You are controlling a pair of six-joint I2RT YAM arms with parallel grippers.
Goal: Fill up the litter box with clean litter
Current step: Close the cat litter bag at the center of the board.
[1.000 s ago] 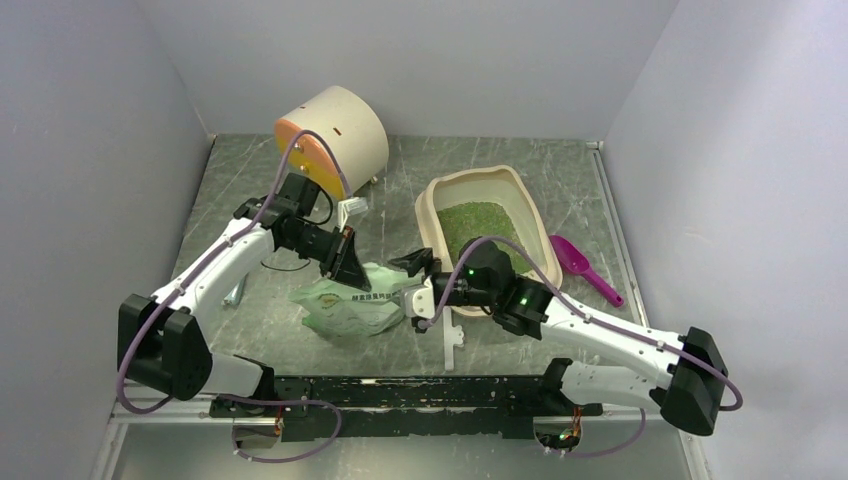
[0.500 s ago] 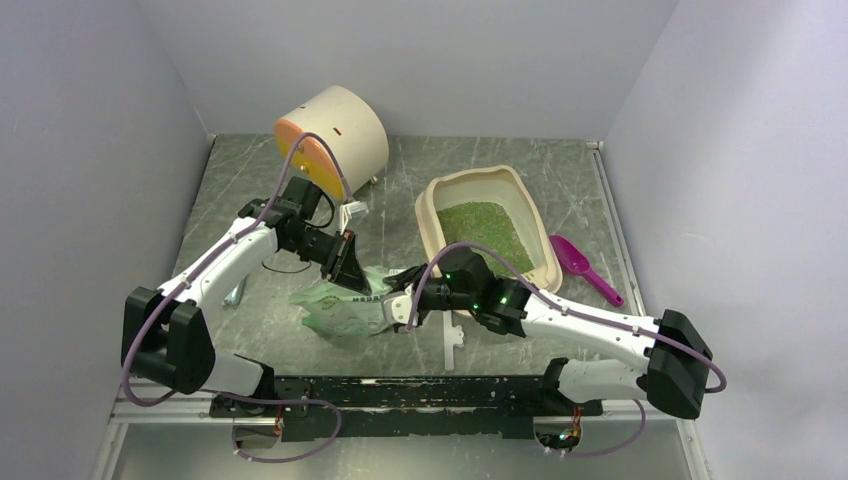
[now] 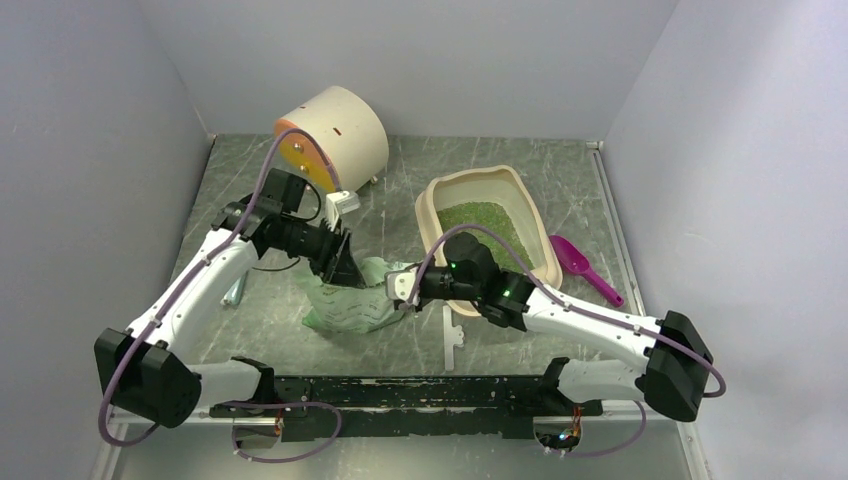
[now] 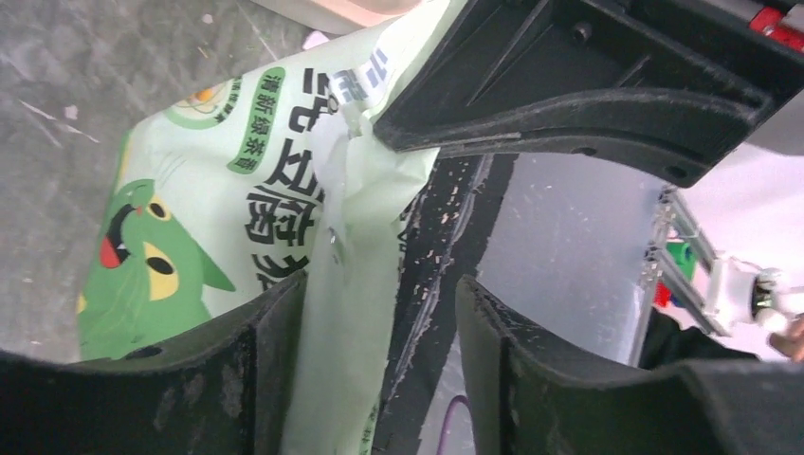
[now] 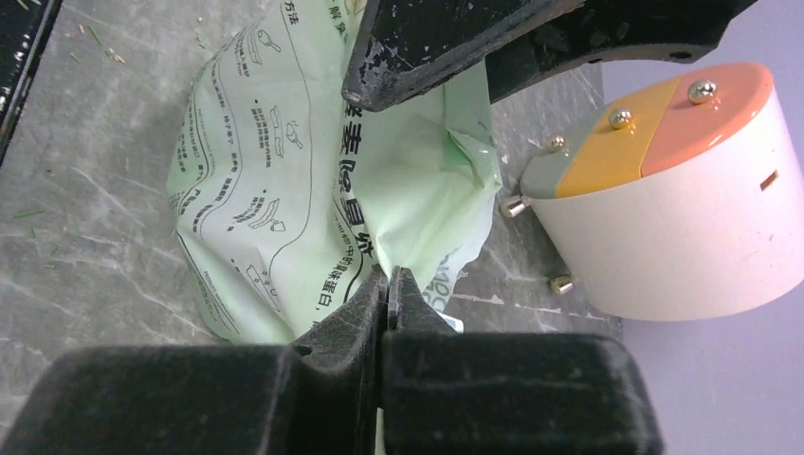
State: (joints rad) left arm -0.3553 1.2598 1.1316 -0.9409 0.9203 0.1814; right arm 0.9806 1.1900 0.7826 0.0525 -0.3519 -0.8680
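Left of the litter box [image 3: 428,205] | right hand [image 5: 389,282] clamped shut on the bag [image 3: 350,308], prob to tip it | left hand [image 4: 374,294] open, film loose between its jaws

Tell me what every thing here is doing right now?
bag: crumpled, top edge pinched.
left gripper: open, fingers either side of the bag.
right gripper: shut on the bag.
litter box: holds clean litter, spread flat.
scoop: lying beside the litter box, unheld.
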